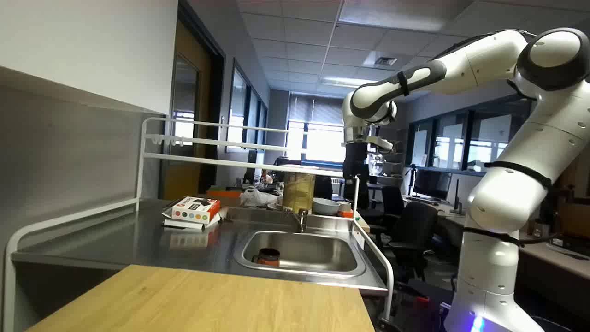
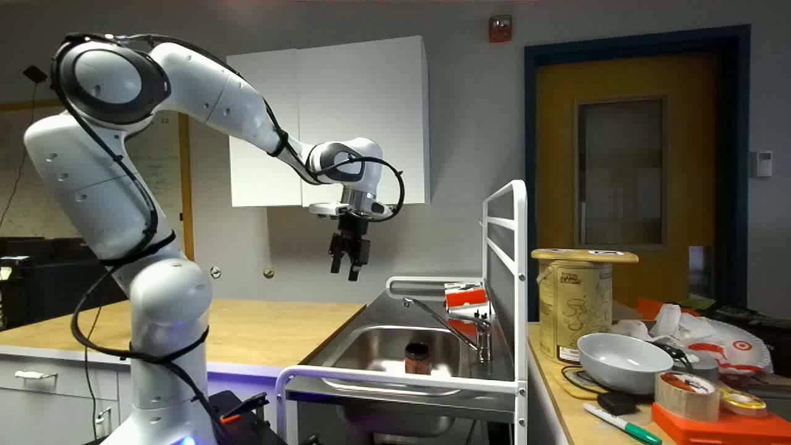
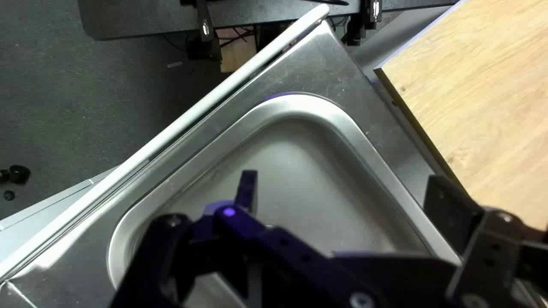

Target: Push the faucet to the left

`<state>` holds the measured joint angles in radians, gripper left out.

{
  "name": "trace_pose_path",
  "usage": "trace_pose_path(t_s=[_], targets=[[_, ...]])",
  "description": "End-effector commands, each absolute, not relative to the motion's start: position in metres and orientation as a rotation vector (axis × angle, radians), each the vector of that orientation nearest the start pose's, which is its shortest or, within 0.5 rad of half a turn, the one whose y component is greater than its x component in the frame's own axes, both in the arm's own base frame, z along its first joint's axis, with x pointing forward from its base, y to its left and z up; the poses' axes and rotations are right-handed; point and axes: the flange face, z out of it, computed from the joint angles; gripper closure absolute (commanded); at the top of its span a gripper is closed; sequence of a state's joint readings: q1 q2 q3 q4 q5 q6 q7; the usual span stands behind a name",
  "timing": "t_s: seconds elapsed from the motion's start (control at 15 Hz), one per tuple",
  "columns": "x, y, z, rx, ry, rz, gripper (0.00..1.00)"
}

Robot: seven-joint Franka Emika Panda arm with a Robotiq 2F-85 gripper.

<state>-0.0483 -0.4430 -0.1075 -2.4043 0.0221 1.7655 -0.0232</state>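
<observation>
Well to the left of the steel sink (image 2: 377, 357) in an exterior view, up stands the white arm (image 2: 170, 296), bent high and reaching over towards that sink. Next along, the wooden worktop (image 2: 266, 327), its edge running close by the sink's left side, and higher than the sink, a white cabinet (image 2: 266, 136). Now the gripper (image 2: 345, 273): hanging high above the sink, pointing down, its fingers (image 2: 337, 253) spread, a clear gap between them! The wrist view agrees: one finger over the sink's middle, the other by its rim. Down in the sink sits a cup (image 2: 417, 360), black on top, reddish below. Beyond the sink, a red-and-white box (image 2: 465, 296). And here, at the sink's right-hand rim, the faucet (image 2: 484, 343): body upright, slim spout (image 2: 446, 324) slanting up and left over the sink, well apart from the gripper. Just right of the sink climbs the white rail (image 2: 520, 321). Farther right of the sink come a yellow canister (image 2: 575, 309), a pale bowl (image 2: 615, 368), a green-capped marker (image 2: 624, 425) and a roll of tape (image 2: 687, 398) on an orange case (image 2: 717, 428).
</observation>
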Motion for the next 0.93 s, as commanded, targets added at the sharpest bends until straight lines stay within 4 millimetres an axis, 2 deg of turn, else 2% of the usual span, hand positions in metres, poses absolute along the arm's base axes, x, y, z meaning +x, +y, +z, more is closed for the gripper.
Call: trace_pose_path(t_s=[0.0,0.53,0.87], targets=[[0.387,-0.061,0.462,-3.039,0.189,0.291,0.00],[0.387,-0.061,0.462,-3.039,0.189,0.289,0.00],[0.424,-0.068,0.451,-2.975,0.304,0.354,0.00]])
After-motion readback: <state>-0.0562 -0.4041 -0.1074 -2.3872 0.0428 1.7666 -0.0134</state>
